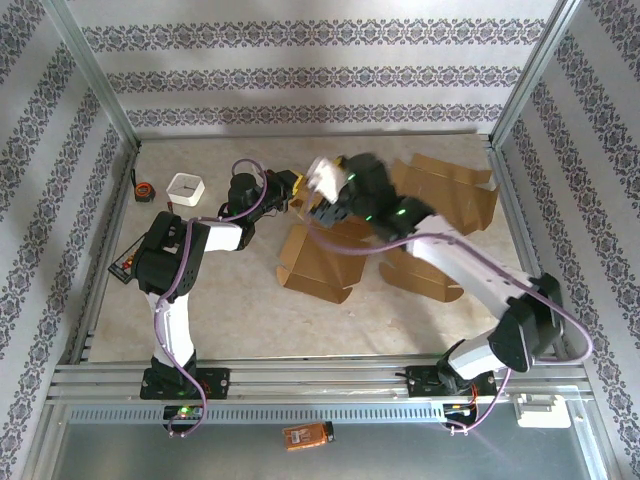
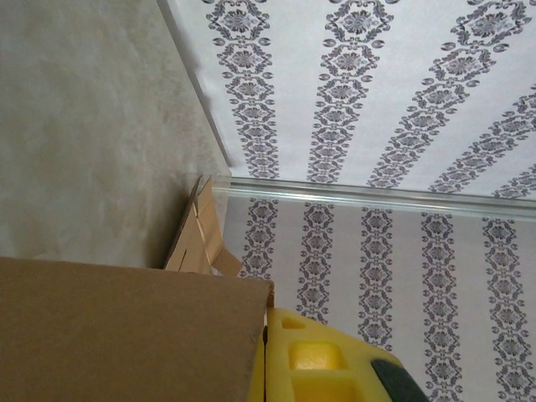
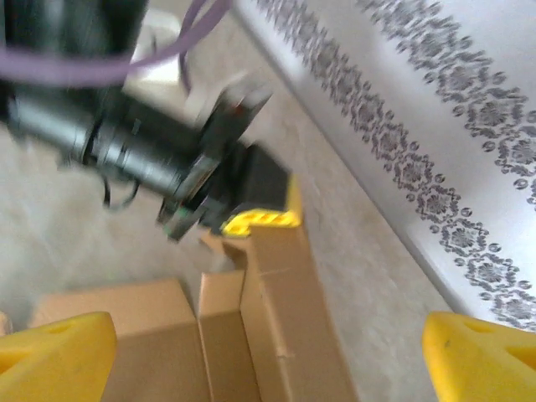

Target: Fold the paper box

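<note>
Yellow fingers (image 3: 59,356) of the right gripper (image 3: 268,360) stand wide apart above the box (image 3: 167,335) in the middle of the table (image 1: 230,300); the left gripper (image 3: 258,221) is clamped on its far flap (image 3: 280,276).

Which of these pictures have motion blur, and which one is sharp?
Top view: the right arm's far end is smeared, the rest sharp. Right wrist view: strong blur over the left arm, the cardboard box soft. Left wrist view: sharp wallpaper and box, even light.
</note>
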Controlling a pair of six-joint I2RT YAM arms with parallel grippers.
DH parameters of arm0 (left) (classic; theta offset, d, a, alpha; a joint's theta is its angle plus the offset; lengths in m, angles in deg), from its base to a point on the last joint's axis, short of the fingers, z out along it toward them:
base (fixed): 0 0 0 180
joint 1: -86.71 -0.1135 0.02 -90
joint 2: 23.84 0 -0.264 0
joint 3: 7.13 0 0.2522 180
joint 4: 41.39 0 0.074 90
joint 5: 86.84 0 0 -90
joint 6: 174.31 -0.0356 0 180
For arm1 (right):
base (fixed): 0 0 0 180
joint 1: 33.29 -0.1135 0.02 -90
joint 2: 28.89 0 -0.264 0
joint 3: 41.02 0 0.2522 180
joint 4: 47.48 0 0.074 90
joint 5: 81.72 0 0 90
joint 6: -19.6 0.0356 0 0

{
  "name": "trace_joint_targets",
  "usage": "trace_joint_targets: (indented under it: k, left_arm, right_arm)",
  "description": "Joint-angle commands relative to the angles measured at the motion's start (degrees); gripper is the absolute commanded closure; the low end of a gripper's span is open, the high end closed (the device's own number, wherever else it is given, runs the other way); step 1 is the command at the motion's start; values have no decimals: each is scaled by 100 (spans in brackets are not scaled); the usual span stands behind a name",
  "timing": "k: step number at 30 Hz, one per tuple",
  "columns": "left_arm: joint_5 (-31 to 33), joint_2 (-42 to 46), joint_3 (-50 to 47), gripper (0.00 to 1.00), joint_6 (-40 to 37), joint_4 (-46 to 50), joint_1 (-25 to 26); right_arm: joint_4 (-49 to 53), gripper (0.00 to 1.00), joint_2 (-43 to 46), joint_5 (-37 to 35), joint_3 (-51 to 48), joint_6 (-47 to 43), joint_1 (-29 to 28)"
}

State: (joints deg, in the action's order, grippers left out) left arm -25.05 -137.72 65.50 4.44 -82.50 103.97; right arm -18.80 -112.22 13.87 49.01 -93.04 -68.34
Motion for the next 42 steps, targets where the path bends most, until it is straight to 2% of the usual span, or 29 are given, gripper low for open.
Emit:
trace_joint_targets:
  k: [1,4,9,14,18,23,25,30,34,37,40,42]
  left_arm:
    - [-247,-98,174,94,-154,-276,20]
    - [-276,-108,246,94,-165,-213,16]
    - [-388,-91,336,93,-179,-8,23]
    - [-405,-38,281,93,-208,94,35]
    - [-405,-28,248,91,-261,219,44]
    - [-414,-59,322,90,-340,375,67]
    - [-405,-64,331,86,-358,446,83]
    - [-291,131,104,64,-479,411,12]
    - [6,722,-172,56,-1169,966,-50]
    - [428,1367,-319,51,-2017,1807,-74]
    - [943,1966,-169,51,-3015,3187,-74]
    - [1192,2203,141,55,-3706,4154,-44]
  right_arm:
    - [924,6,39,2184,500,2491,894]
    - [1212,9,-401,2748,923,3131,1585]
    - [1693,8,-1429,2943,1500,2897,2138]
    - [1857,6,-2330,3626,1928,2611,2343]
    - [1842,11,-2800,4040,1996,2616,2340]
    - [1730,15,-3050,4149,1869,2561,2301]
    - [1717,20,-3170,4212,1880,2588,2317]
    - [1708,28,-3364,4143,1924,2654,2353]
    - [1682,30,-3402,4183,1911,2696,2362]
    - [1661,30,-3392,4152,1901,2721,2356]
    - [1660,30,-3374,4118,1900,2733,2362]
    - [1656,30,-3369,4124,1896,2753,2354]
